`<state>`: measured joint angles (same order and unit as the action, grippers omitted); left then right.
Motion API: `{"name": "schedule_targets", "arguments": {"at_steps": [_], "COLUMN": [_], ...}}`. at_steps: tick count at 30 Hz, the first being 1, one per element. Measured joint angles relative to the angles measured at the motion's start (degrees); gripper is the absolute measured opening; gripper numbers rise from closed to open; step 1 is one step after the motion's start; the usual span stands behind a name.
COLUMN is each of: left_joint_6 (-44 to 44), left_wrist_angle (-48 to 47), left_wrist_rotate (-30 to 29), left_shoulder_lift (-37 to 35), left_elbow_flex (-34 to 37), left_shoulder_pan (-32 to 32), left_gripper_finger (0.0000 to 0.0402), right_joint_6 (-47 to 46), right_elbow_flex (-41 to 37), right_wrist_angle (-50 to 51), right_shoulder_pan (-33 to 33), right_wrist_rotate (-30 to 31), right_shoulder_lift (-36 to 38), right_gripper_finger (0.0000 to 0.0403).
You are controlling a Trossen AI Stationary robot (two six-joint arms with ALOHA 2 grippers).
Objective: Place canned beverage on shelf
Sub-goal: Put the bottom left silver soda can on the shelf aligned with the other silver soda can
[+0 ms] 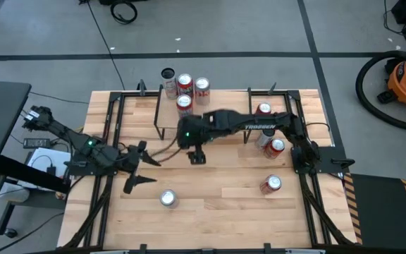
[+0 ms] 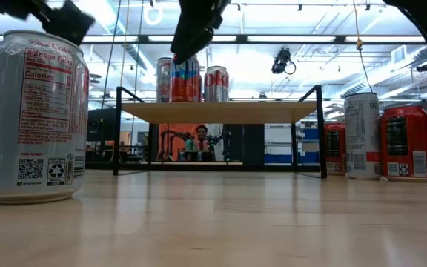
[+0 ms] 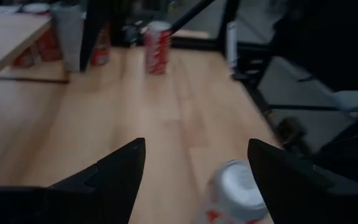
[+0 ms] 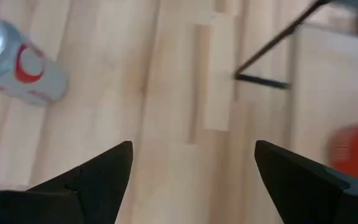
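Between picks: right gripper point(image 1: 198, 156) empty, fingers wide, hovering off low light-wood shelf point(image 1: 220, 106)'s front edge. Next up, grabbing silver can point(image 1: 168, 198) near surface's front edge.

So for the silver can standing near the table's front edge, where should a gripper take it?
Grip the silver can across its round side wall at mid-height, coming in level. It stands upright with nothing near it, and the open left gripper is closest.
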<state>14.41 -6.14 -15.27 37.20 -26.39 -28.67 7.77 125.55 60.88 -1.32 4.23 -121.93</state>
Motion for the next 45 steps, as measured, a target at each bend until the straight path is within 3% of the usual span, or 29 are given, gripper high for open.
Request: {"name": "schedule_targets", "arguments": {"at_steps": [5, 12, 16, 19, 22, 25, 31, 36, 40, 45], "left_joint_6": [1.7, 4.9, 6.0, 8.1, 13.0, 17.4, 17.2, 20.3, 25.6, 26.2], "left_wrist_angle": [8.3, 15.2, 5.8, -8.9, -24.0, -33.6, -39.8, -41.4, -42.3, -43.3], "left_wrist_rotate": [0.0, -2.5, -8.1, -7.9, -7.0, -5.2, 0.0, 3.1, 3.5, 0.7], "left_shoulder_lift": [3.3, 12.9, 20.4, 25.3, 28.9, 31.8, 36.1, 37.9, 39.4, 43.0], "left_elbow_flex": [0.0, -1.6, -10.2, -18.8, -27.7, -33.7, -40.2, -41.2, -41.2, -42.7], "left_shoulder_pan": [-5.6, -12.7, -15.7, -16.5, -15.4, -14.0, -11.9, -12.1, -13.2, -16.0], "left_gripper_finger": [0.0292, 0.0292, 0.0286, 0.0281, 0.0278, 0.0277, 0.0276, 0.0276, 0.0276, 0.0276], "right_joint_6": [-3.5, -11.9, -17.0, -20.5, -21.2, -19.8, -18.8, -21.7, -19.4, -16.2], "right_elbow_flex": [-4.6, -4.3, -3.7, -4.3, -7.2, -12.3, -28.9, -38.8, -43.6, -43.7], "right_wrist_angle": [-3.8, -3.1, -1.9, 1.9, 2.3, -2.1, -18.9, -29.5, -39.8, -40.4], "right_shoulder_pan": [-3.9, -12.6, -18.6, -21.5, -23.6, -24.6, -24.8, -25.3, -26.3, -26.2], "right_wrist_rotate": [0.0, 6.3, 10.1, 12.1, 21.0, 23.8, 24.2, 33.1, 36.7, 36.4], "right_shoulder_lift": [0.0, 0.0, 0.0, 0.0, 0.0, 0.1, 4.3, 8.1, 8.7, 9.1], "right_gripper_finger": [0.0347, 0.0347, 0.0347, 0.0347, 0.0347, 0.0347, 0.0347, 0.0347, 0.0347, 0.0347]}}
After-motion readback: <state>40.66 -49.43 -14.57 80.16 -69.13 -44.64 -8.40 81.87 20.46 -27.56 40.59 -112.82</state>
